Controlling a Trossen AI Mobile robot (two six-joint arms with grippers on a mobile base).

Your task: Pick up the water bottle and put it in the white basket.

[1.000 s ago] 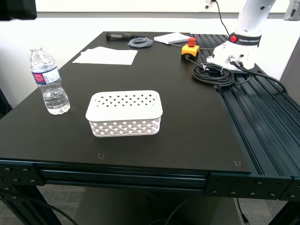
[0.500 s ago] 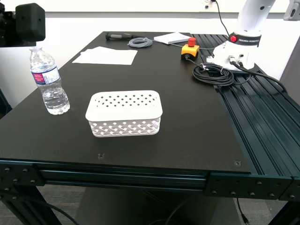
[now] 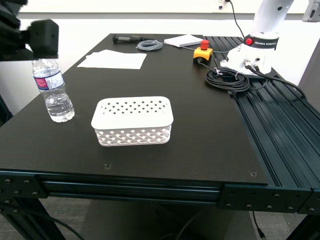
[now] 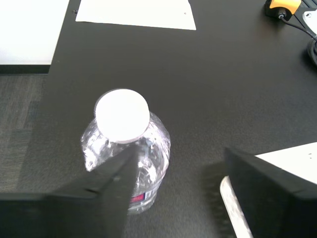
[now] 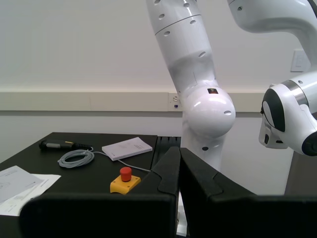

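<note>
In the exterior view, the water bottle [image 3: 52, 91] stood upright on the black table [image 3: 200, 125] near the edge at the exterior view's left, its cap hidden behind a blurred black arm [image 3: 37, 37] that hung just above it. The white basket [image 3: 133, 120] sat well apart from the bottle, toward the middle of the table, with nothing in it. Farther back lay sheets of white paper [image 3: 113, 59], a coiled grey cable [image 3: 150, 45], a black-handled tool [image 3: 127, 38], a booklet [image 3: 184, 40], a yellow box with a red emergency-stop button [image 3: 202, 52] and a coil of black cable [image 3: 227, 79] beside the white base of another robot [image 3: 256, 50].

In the first wrist view, my first gripper [image 4: 181, 166] was released, its black fingers [image 4: 106, 181] spread wide above the bottle [image 4: 129, 148]. The white cap [image 4: 122, 115] showed beyond one fingertip, not between the two. A corner of the basket [image 4: 233, 206] showed next to the other finger.

In the second wrist view, my second gripper [image 5: 179, 168] was clenched, its two fingers [image 5: 198, 181] pressed together on nothing, held high over the back of the table. Beyond it stood the red button [image 5: 126, 174], the grey cable [image 5: 76, 158], the booklet [image 5: 127, 148] and the white robot arm [image 5: 198, 89].
</note>
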